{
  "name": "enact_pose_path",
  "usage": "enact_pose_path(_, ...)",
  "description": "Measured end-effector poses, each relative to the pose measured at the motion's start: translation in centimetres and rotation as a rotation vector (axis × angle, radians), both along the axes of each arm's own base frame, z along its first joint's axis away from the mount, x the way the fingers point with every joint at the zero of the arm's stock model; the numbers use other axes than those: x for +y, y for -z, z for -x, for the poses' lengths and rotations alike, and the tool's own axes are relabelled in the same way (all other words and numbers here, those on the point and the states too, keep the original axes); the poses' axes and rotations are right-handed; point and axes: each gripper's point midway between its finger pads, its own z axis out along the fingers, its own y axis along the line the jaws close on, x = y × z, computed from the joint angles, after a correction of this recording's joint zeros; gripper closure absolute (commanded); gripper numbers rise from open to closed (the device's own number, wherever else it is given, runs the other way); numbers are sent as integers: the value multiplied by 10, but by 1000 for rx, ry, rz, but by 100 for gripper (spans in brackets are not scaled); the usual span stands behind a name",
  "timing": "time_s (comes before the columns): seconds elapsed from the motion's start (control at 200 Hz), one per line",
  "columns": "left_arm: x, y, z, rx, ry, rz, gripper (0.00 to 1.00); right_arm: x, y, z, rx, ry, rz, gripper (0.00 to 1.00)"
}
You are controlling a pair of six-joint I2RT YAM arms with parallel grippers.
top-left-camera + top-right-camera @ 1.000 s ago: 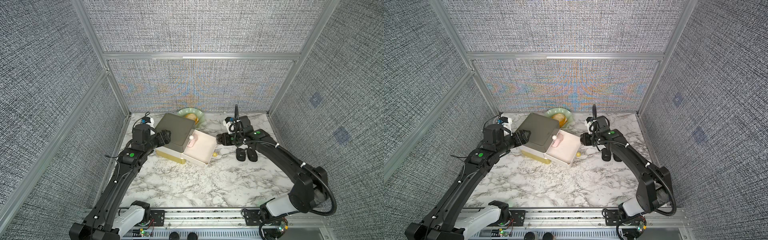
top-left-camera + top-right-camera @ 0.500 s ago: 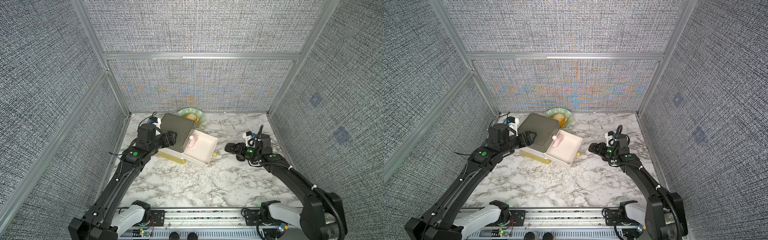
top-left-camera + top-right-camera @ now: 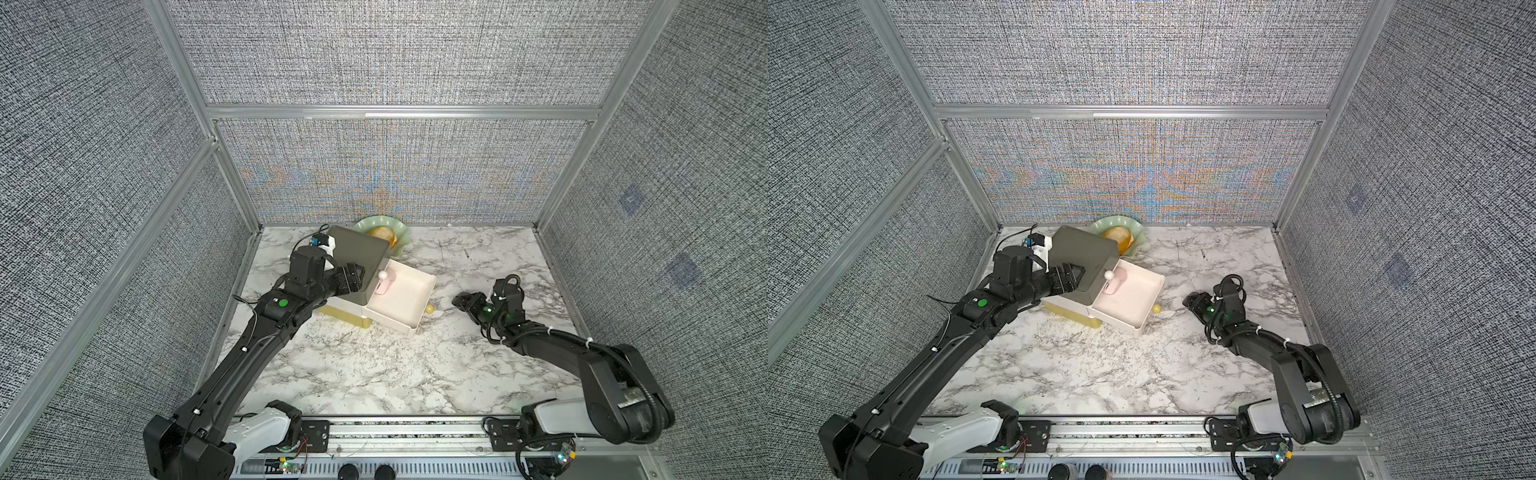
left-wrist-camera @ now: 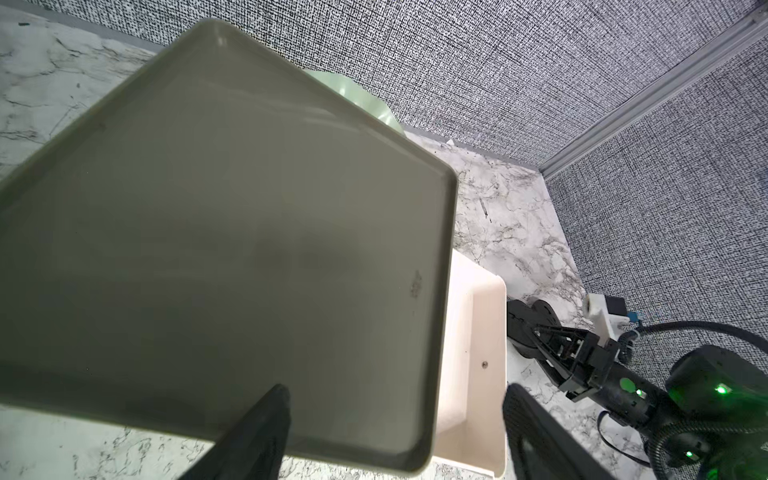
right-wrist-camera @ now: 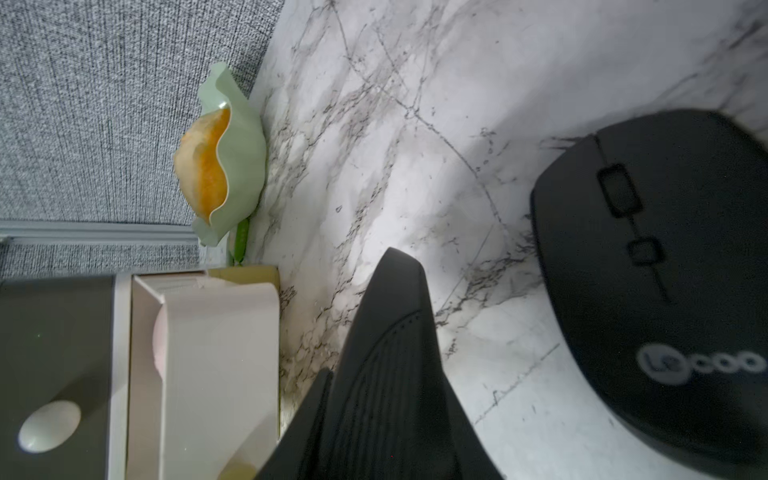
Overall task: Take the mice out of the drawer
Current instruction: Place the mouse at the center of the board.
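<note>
Mice lie in two places as we see them. The pink mouse (image 3: 384,286) rests inside the open drawer (image 3: 392,321), at its inner end, close to the white knob (image 3: 381,274) on the cabinet front above it. A black mouse (image 5: 665,270) lies on the bare desk (image 3: 374,374) outside the drawer, toward the desk's right edge, buttons and logo facing up.

In both top views the right arm covers the black mice, so we cannot count them. The left wrist view shows dark rounded bodies (image 4: 521,320) just behind the right gripper (image 3: 459,298).

That gripper is low over the desk, between the drawer's front, which carries a yellow knob (image 3: 430,308), and the black mice. Its jaws are part open with nothing between them. We cannot tell whether it touches the desk.

The left gripper (image 3: 357,276) is at the near corner of the cabinet's grey top (image 3: 361,253). Its jaws stand apart and hold nothing. One finger (image 4: 266,428) is over the grey top and the other (image 4: 536,436) is over the drawer side. We cannot tell whether they touch.

The cabinet stands toward the desk's back left, turned at an angle. A green dish (image 3: 401,235) with something orange in it stands just behind it at the back edge.
</note>
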Motion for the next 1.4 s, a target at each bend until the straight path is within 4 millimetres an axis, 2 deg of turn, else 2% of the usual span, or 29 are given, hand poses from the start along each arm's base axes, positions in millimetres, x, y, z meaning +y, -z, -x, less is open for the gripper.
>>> enact_pose_path(0.135, -2, -1, -1, -6, 2, 5, 18, -2, 3, -7, -18, 67, -19, 68)
enact_pose_path(0.32, -2, -1, -1, -8, -1, 4, 18, -5, 20, -10, 10, 144, -42, 68)
enact_pose_path(0.485, -1, 0, -2, -6, -3, 1, 18, -1, 27, -14, 21, 172, -60, 62)
enact_pose_path(0.555, -2, -1, -2, -7, -3, 1, 18, 0, 29, -14, 30, 178, -69, 56)
enact_pose_path(0.675, 0, -1, -3, -11, -12, -4, 17, 2, 32, -12, 48, 182, -73, 52)
enact_pose_path(0.895, 2, -1, -2, -14, -17, -9, 18, 4, 23, -5, 60, 173, -70, 46)
enact_pose_path(0.97, 2, -1, -2, -16, -17, -9, 17, 5, 21, -1, 71, 166, -67, 40)
enact_pose_path(1.256, 5, -2, -4, -25, -31, -19, 17, 5, 32, 15, 160, 140, -40, 34)
enact_pose_path(1.401, 6, -4, -4, -32, -33, -22, 17, 8, 27, 16, 173, 117, -35, 28)
